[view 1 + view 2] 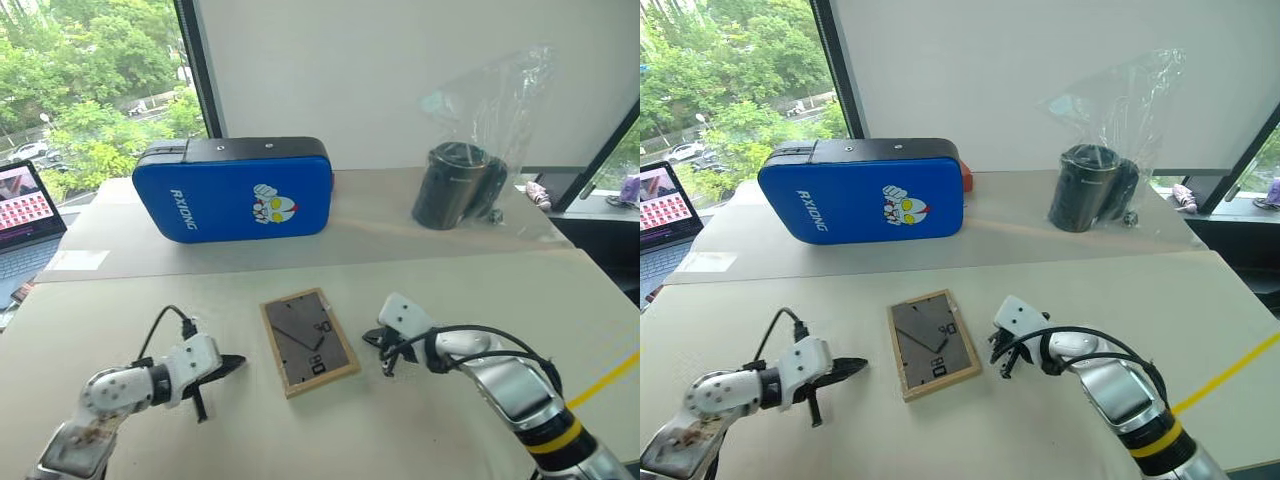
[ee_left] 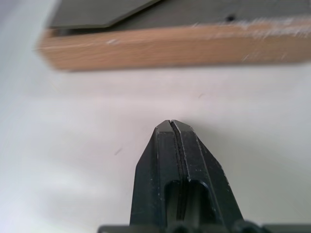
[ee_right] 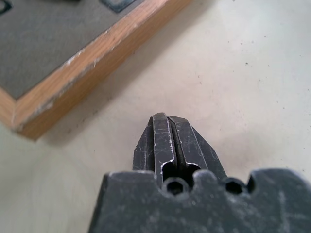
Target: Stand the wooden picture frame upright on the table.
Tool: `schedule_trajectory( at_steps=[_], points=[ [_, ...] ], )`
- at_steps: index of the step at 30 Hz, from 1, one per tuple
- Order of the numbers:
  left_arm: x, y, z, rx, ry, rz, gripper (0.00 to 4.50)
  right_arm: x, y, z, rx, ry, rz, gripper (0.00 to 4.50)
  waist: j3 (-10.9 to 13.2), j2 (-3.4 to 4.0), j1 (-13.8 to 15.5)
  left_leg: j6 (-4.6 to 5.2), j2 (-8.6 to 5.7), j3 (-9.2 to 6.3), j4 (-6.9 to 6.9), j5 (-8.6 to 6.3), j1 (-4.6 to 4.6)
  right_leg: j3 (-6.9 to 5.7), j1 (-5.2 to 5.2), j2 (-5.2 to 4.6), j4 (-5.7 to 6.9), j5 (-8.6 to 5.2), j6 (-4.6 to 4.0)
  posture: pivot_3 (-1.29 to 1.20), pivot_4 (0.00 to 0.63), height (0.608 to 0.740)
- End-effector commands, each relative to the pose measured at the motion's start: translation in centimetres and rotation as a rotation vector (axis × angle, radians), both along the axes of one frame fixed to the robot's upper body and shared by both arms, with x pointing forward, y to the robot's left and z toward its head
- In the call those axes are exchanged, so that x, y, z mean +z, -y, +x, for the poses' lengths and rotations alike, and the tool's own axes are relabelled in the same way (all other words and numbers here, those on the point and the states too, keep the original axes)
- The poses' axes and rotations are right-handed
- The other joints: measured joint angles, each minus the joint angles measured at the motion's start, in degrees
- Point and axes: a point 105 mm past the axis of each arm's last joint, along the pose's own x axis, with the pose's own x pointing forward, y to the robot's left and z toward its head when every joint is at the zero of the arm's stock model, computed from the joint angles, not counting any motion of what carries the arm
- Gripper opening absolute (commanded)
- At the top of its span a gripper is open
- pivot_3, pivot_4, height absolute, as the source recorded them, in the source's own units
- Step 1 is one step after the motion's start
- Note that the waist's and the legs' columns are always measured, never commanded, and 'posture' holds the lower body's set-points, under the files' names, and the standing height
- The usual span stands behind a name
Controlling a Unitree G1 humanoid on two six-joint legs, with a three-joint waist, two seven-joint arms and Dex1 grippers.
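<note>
Both grippers are seen pressed shut and empty: the left gripper (image 1: 232,364) is held at lower left, the right gripper (image 1: 375,342) just right of centre. Between them, apart from both, the wooden picture frame (image 1: 309,341) is laid flat on the table (image 1: 120,310), dark back panel up. Higher up, a blue padded case (image 1: 233,189) is stood left of centre, and a black cylinder in clear plastic (image 1: 450,186) is set at upper right.
</note>
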Motion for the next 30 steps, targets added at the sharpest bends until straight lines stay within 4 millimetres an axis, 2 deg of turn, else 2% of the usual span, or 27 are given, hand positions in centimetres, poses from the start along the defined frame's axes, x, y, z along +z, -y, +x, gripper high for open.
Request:
schedule_trajectory(
  at_steps=[1, 5, 10, 15, 20, 29, 30],
  points=[
    [0.4, 0.7, -0.9, -0.288, 0.357, 0.270, 1.08, -0.6, -1.2, -0.8, 0.064, -0.053, 0.030, 0.00, -0.01, -0.01, 0.18, -0.01, 0.00, 0.01, -0.01, 0.01, 0.02, -0.02, 0.01, 0.00, -0.05, 0.00, -0.01, 0.00, 0.150, 0.740],
    [0.0, 1.6, -0.5, -0.434, 0.579, 0.321, 2.48, -0.2, -2.8, -1.0, 0.097, -0.059, 0.066, 0.00, -0.01, -0.01, 0.00, -0.03, 0.00, 0.04, -0.02, 0.02, 0.08, 0.00, 0.04, 0.00, -0.04, 0.02, -0.02, 0.00, 0.150, 0.740],
    [-0.9, 2.6, -0.1, -0.524, 0.673, 0.305, 4.36, -0.1, -4.0, -1.1, 0.110, -0.068, 0.078, 0.00, -0.02, 0.00, -0.61, -0.03, 0.00, 0.06, -0.05, 0.02, 0.05, 0.00, -0.05, 0.01, 0.04, 0.02, -0.02, 0.00, 0.150, 0.740],
    [-2.4, 4.6, 0.6, -0.582, 0.692, 0.285, 4.43, -0.2, -4.9, -1.4, 0.115, -0.075, 0.086, 0.00, -0.13, 0.12, -0.05, -0.05, -0.03, 0.06, -0.03, 0.03, 0.11, -0.01, 0.06, -0.01, 0.07, 0.04, 0.01, 0.00, 0.150, 0.740],
    [-3.2, 5.9, 0.6, -0.615, 0.700, 0.247, 4.43, 0.5, -6.2, -1.7, 0.118, -0.072, 0.122, 0.00, -0.49, 0.49, 0.06, -0.06, -0.07, 0.07, -0.02, 0.03, 0.27, -0.01, 0.20, -0.06, 0.09, 0.05, 0.05, 0.00, 0.150, 0.740],
    [-3.1, 5.5, 0.1, -0.623, 0.693, 0.216, 4.43, 0.5, -5.5, -1.2, 0.063, -0.078, 0.121, 0.00, -0.55, 0.59, -0.02, -0.06, -0.09, 0.06, -0.04, 0.03, 0.25, -0.01, 0.16, -0.09, 0.15, 0.04, 0.08, 0.00, 0.150, 0.740],
    [-3.1, 5.4, 0.0, -0.625, 0.691, 0.213, 4.01, 0.5, -5.3, -1.0, 0.051, -0.077, 0.118, 0.00, -0.55, 0.59, -0.06, -0.06, -0.09, 0.07, -0.05, 0.03, 0.25, -0.01, 0.14, -0.08, 0.15, 0.04, 0.08, 0.00, 0.150, 0.740]
  ],
)
